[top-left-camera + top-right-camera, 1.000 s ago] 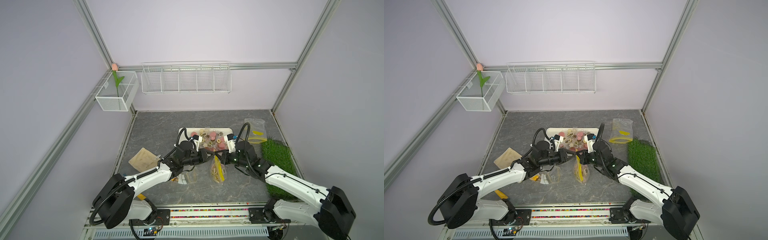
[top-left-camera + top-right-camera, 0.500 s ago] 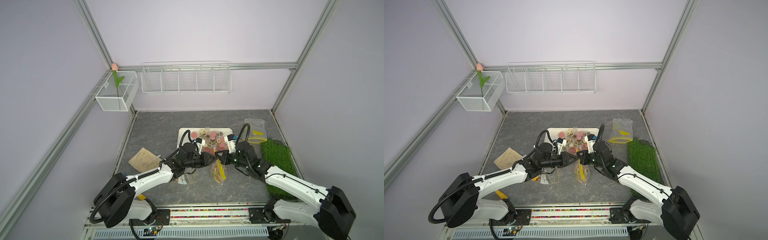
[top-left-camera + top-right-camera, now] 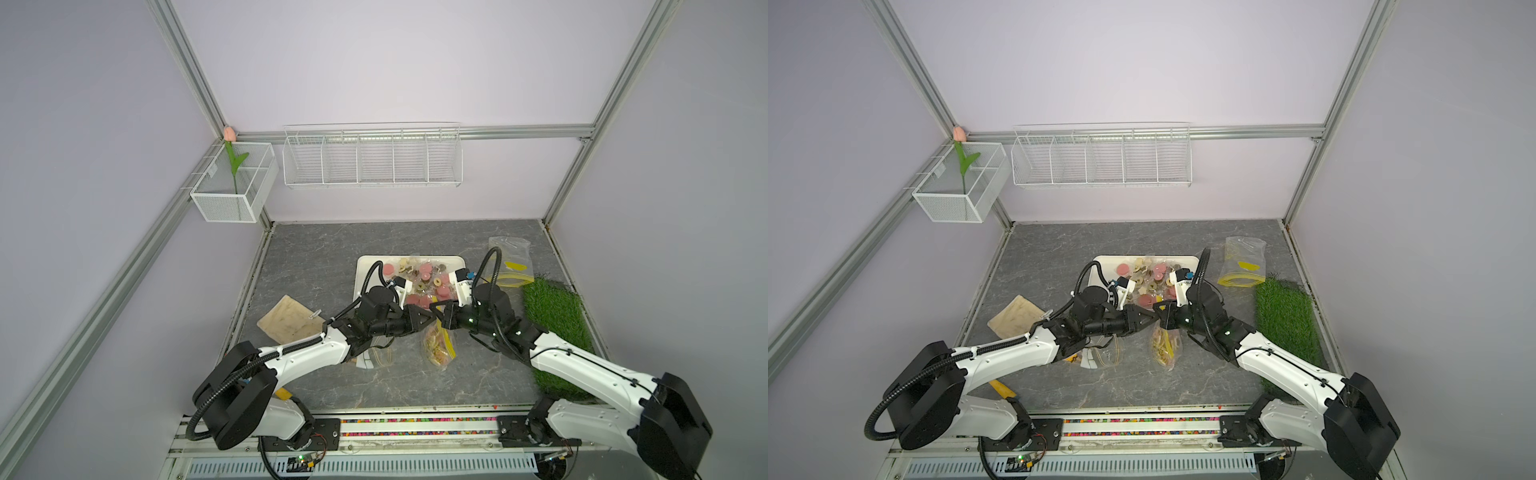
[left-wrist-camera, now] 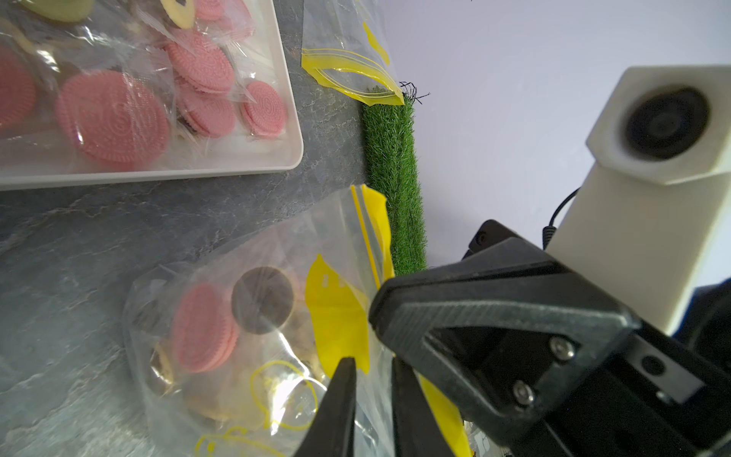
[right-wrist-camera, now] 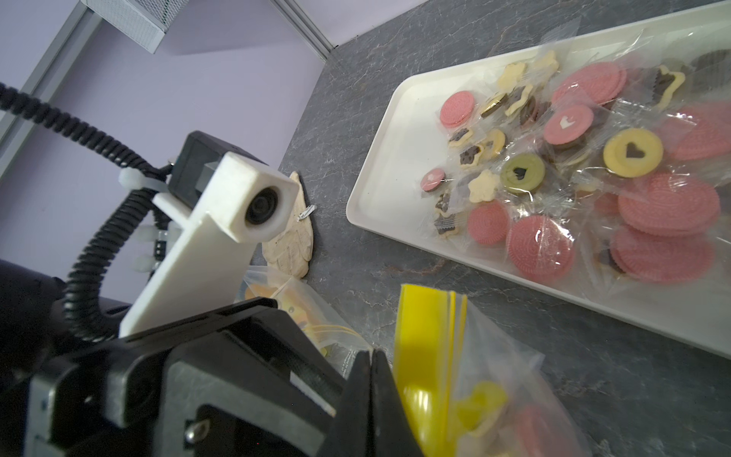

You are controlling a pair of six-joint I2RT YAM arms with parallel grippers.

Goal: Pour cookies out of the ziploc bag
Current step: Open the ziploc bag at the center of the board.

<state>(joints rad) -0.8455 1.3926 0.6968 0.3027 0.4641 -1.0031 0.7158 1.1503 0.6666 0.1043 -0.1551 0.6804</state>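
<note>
Your right gripper (image 5: 372, 358) is clamped on the yellow zip edge (image 5: 423, 316) of the clear plastic ziploc bag (image 3: 438, 351) near the white tray (image 3: 360, 270); left gripper (image 4: 372, 370) sits barely apart at the mouth, can't tell if it's biting; pink and brown round cookies (image 4: 221, 320) sag low; film's floppy and slick, so you'd want a bottom corner.

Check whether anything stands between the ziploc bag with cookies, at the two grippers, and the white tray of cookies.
Nothing visible does. In both wrist views, only bare grey tabletop lies between the ziploc bag and the near rim of the white tray.
</note>
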